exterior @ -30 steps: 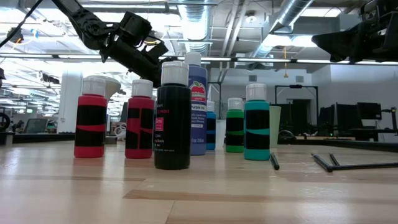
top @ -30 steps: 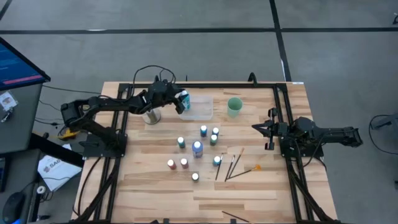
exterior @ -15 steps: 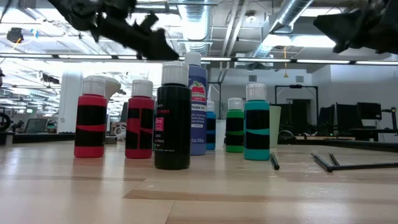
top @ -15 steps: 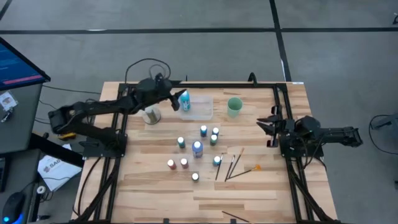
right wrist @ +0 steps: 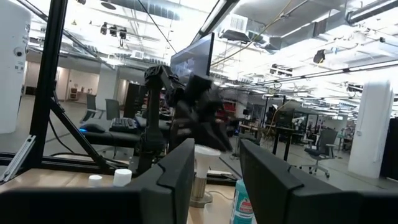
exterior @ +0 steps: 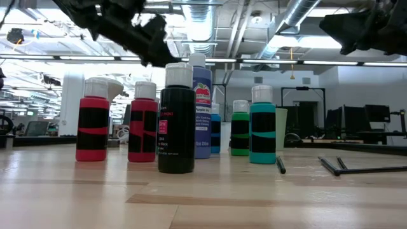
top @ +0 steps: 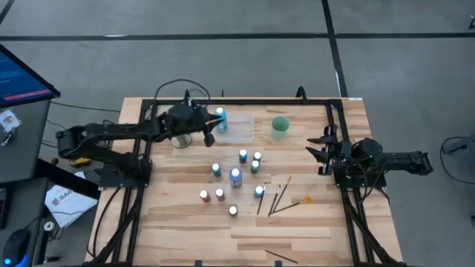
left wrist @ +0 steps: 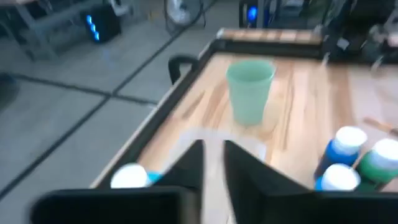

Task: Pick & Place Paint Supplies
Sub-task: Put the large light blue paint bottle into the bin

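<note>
From the left side of the light wooden slatted table (top: 178,237), the dark left arm reaches across the far edge, and its left gripper (top: 208,133) hangs just beside the clear rectangular plastic tray (top: 239,132), fingers nearly together with only a narrow slit between them and nothing held. A small metal cylinder (top: 180,139) stands on the table under that arm. In the tray, at its left end, stands one blue white-capped paint bottle (top: 220,119), upright. Right of the tray, near the far edge, stands the translucent green plastic cup (top: 280,127), apart from everything else. The remaining small white-capped paint bottles (top: 235,177) stand upright in a loose cluster at the middle of the table; the low view shows two red ones, a black one, a tall blue one, a green one and a teal one (exterior: 262,126) among them. Just right of the cluster lie the thin dark-handled brushes (top: 279,194), flat on the wood and fanned out, one with an orange tip (top: 306,199). Farther right, well apart from the supplies, the right gripper (top: 320,153) waits above the table's right side with its fingers apart and empty.
</note>
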Motion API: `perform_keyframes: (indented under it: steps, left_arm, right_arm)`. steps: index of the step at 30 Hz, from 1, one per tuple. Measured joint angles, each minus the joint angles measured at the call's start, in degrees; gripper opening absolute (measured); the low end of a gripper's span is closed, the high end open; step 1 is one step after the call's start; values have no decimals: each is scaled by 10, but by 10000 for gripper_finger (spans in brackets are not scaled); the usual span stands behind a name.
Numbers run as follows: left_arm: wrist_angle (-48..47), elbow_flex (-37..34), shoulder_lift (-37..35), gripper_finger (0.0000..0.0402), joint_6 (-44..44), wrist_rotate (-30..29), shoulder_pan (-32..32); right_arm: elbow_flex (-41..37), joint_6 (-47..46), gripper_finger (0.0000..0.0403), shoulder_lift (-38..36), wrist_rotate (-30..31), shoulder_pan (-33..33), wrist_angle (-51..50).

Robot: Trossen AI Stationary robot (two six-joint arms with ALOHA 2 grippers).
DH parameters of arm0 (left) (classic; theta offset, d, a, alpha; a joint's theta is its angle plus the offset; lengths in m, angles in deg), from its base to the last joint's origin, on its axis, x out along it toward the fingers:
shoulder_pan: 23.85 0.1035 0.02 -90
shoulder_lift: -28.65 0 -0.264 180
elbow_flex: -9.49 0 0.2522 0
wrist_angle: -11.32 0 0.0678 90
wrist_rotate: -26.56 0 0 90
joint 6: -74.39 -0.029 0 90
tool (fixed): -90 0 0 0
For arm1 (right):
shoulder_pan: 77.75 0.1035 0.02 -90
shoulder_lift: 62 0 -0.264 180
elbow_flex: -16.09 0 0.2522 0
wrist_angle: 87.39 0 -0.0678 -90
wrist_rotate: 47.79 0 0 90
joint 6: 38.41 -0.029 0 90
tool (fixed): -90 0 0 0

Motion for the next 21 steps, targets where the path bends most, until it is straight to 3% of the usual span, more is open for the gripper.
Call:
perform_keyframes:
  steps: [6,21]
  left_arm:
    - [18,0,63,3,27,16,5]
    - [21,0,122,1,24,-7,34]
  right_arm:
    - [0,0,124,0,0,0,-11]
    - [0,0,124,0,0,0,-14]
